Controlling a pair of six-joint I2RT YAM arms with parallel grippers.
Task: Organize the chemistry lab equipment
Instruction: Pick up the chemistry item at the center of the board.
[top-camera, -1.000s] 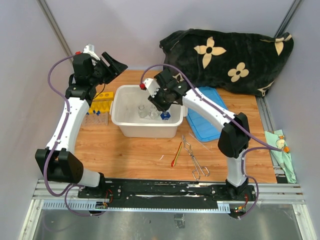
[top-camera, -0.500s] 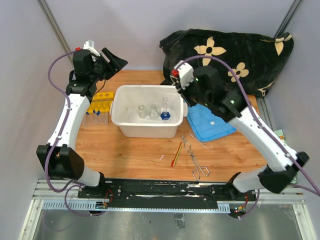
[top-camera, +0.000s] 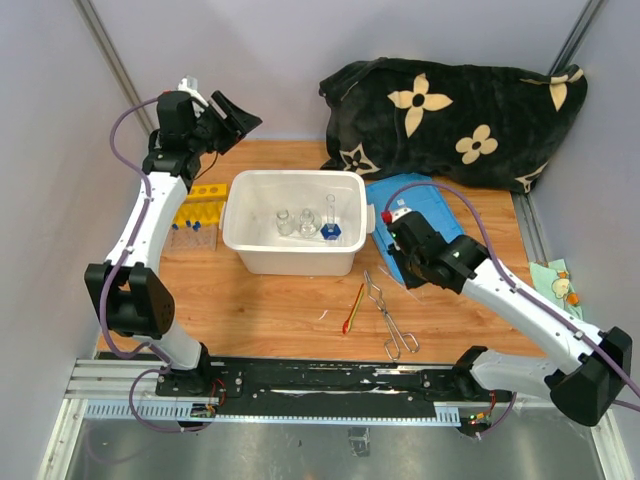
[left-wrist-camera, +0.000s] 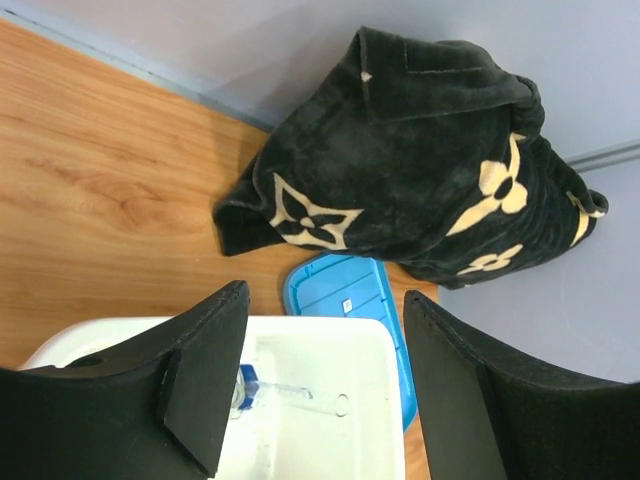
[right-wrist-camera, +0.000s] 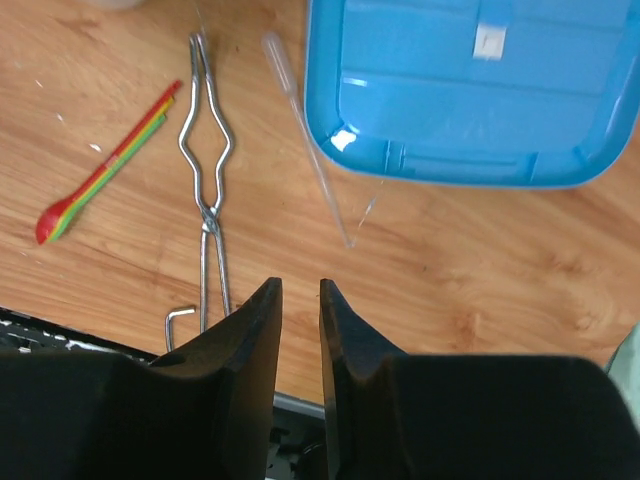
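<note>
The left gripper (top-camera: 243, 116) hangs high over the far left corner of the white tub (top-camera: 300, 262), jaws spread wide and empty. The right gripper (right-wrist-camera: 300, 286) hovers low over the front edge of the blue lid, jaws drawn to a narrow slit with nothing between them (wood shows through the gap).

The black cloth (top-camera: 455, 105) with cream flowers is heaped at the far right. The blue lid (right-wrist-camera: 470, 90) lies flat just right of the tub. The yellow tube rack (top-camera: 205, 200) sits against the tub's left side, with blue-capped test tubes (top-camera: 190, 236) just in front of it. The metal tongs (right-wrist-camera: 210, 215) lie in front of the tub, the red-handled spatula (right-wrist-camera: 110, 165) just to their left, a thin clear tube (right-wrist-camera: 312, 150) to their right beside the lid. Small glass flasks (top-camera: 296, 224) stand inside the tub.
</note>
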